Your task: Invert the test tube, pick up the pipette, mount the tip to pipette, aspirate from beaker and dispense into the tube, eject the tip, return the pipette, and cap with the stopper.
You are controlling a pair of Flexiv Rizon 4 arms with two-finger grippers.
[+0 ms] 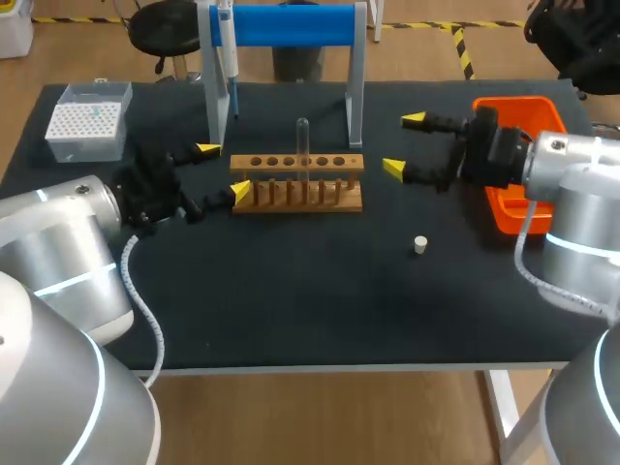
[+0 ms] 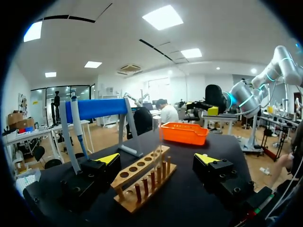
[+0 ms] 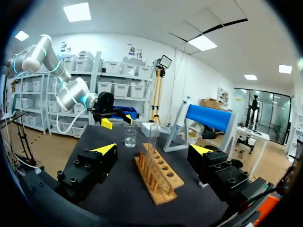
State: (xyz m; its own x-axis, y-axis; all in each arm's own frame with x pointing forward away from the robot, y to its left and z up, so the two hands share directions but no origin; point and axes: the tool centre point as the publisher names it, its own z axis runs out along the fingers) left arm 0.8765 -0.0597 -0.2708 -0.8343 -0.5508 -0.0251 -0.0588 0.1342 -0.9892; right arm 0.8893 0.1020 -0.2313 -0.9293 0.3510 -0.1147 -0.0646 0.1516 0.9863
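Jaws of the left gripper [image 1: 223, 170] gape wide at 9 o'clock of the wooden rack [image 1: 297, 182]. The right gripper [image 1: 403, 143] spreads equally wide at its 3 o'clock. The test tube [image 1: 302, 145] stands mid-rack, the stopper [image 1: 420, 244] lies at 5 o'clock, and the pipette [image 1: 229, 48] hangs at 11.

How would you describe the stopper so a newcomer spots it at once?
Start at the wooden rack in the middle. Right of it, nearer the robot, lies the stopper. It is a small white plug, alone on the black tabletop.
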